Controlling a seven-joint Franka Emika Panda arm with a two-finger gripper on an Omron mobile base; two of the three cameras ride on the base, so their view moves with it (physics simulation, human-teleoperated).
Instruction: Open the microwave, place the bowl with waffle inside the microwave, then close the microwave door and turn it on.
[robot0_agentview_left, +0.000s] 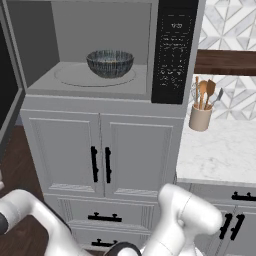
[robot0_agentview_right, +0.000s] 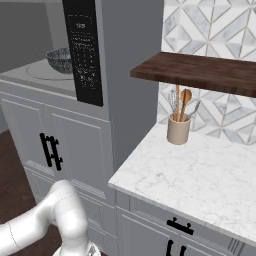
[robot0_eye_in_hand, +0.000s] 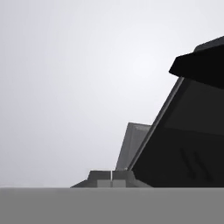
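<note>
The robot's hand (robot0_eye_in_hand: 112, 180) has its dark fingertips pressed together, holding nothing, just beside the wide grey-framed dark-glass microwave door (robot0_eye_in_hand: 188, 144), swung open.

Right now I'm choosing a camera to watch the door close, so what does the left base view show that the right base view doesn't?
Left base view alone: the open microwave door at the left edge and the whole bowl on the turntable. Right base view alone: the full wooden shelf and wide marble counter. Both: the microwave, its keypad panel, the utensil cup and the grey cabinet doors.
</note>
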